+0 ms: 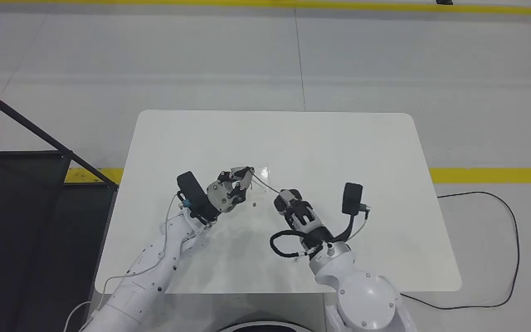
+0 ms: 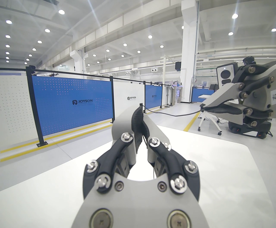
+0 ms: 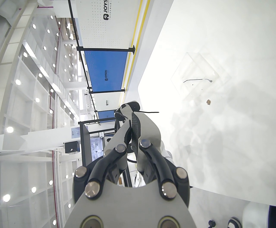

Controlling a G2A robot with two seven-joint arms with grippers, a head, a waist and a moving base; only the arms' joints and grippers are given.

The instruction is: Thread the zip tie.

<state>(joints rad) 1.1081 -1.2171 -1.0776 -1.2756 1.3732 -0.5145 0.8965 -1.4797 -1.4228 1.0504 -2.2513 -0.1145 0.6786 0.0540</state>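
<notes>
Left pincer (image 2: pixel 141 108) and right pincer (image 3: pixel 132 114) both clenched on the zip tie (image 3: pixel 151 112), strung between their tips above the middle of the desk (image 1: pixel 365 141) (every edge well away, most room toward the right edge).

Lighting check: rows of round ceiling lights (image 2: pixel 61 11) are lighting the hall evenly from above, bright all over. In the left wrist view the nearest ones are throwing star-shaped streaks across the ceiling. The white desk (image 1: pixel 332 141) is reflecting hard and running close to washed-out in every view. The top view is picking up a small glint near the desk's centre. In the right wrist view a clear sheet (image 3: pixel 195 73) is catching faint edge highlights. Shadows on the desk are coming out soft, pale grey and overlapping. Both wrist views are bending straight lines toward the edges; the fence rail (image 2: pixel 64 74) is bowing. The zip tie (image 2: pixel 172 115) is reading as a thin dark line against pale floor.
</notes>
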